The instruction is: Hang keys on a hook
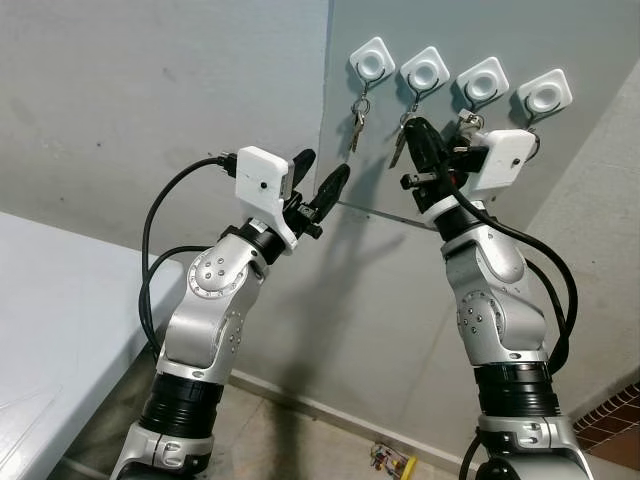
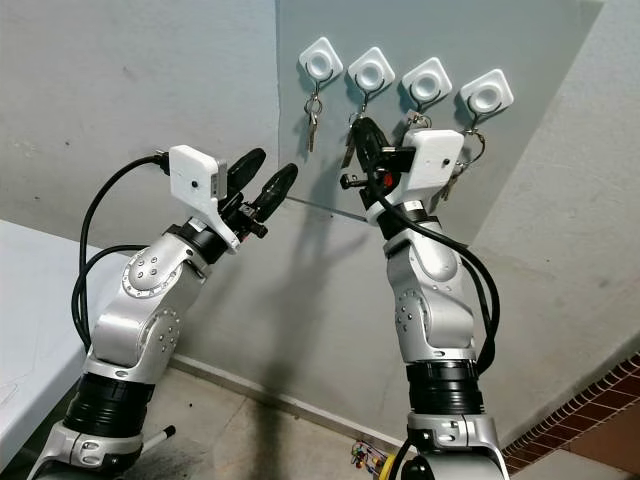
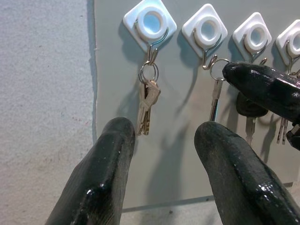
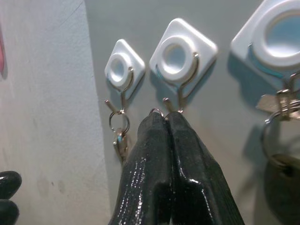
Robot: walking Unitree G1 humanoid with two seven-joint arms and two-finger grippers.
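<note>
The right tool (image 4: 165, 119) is raised to the grey wall panel (image 1: 560, 40), its two black fingers pressed together on the ring of a set of keys (image 3: 215, 96). The ring's wire just peeks above the fingertips in the right wrist view, and the fingertips sit directly beneath the bent metal tip of the second hook (image 4: 180, 56), almost touching it. From the left wrist view that ring lies beside the hook's wire end, with a silver key hanging straight down below it; whether the ring is already over the wire cannot be told.

The left tool (image 1: 325, 172) is held up further back from the panel, its fingers spread apart and gripping nothing, pointing toward the first hook (image 3: 151, 23). A keyring with two silver keys (image 3: 147, 105) hangs from that first hook.

Four white diamond-shaped hooks stand in a row along the top of the panel. The third hook (image 1: 484, 82) carries a dark-headed key (image 3: 248, 110), partly behind the right tool's finger, and the fourth hook (image 1: 545, 95) also has keys below it, largely hidden behind the right wrist.

Off to the robot's left is the edge of a white counter (image 1: 50, 310). On the floor near the wall's base lies a small colourful object (image 1: 392, 460), too small to identify.
</note>
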